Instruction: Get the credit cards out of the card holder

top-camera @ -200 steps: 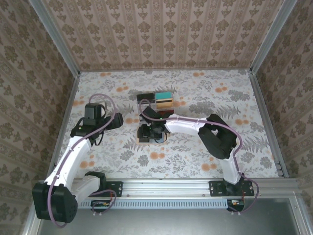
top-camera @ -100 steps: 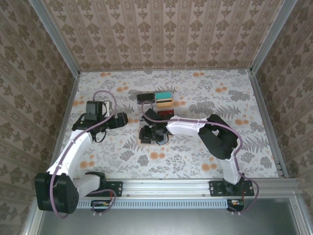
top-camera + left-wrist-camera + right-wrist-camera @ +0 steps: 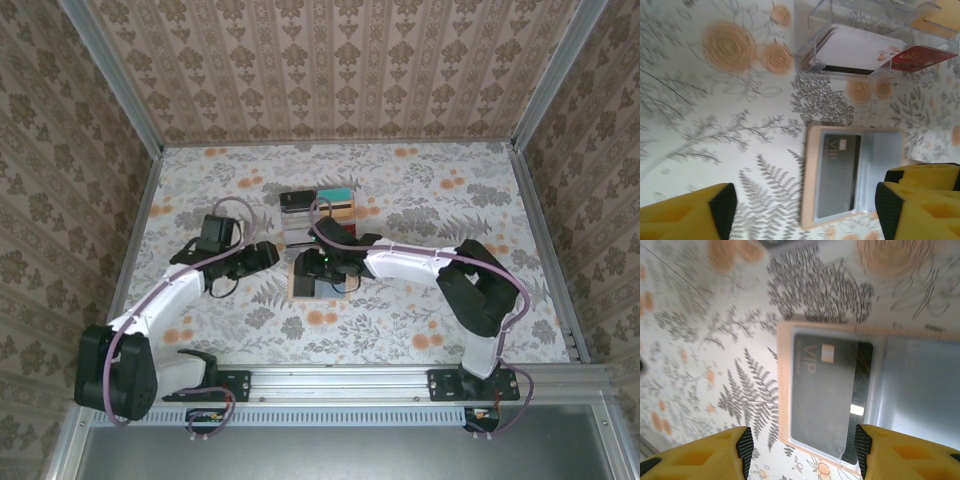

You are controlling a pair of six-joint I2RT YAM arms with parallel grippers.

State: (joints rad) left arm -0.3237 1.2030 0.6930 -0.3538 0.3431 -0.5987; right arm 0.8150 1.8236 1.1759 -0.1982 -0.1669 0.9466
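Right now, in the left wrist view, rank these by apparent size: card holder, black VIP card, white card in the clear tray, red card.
1. card holder
2. black VIP card and white card: near alike; the white one lies farther off and is partly hidden, so they stay unranked
3. red card, smallest as seen

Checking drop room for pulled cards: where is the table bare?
Bare: right of the tray to the right wall, and the near strip between holder and arm bases. Crowded: between tray and holder, where the left gripper and right gripper hover.
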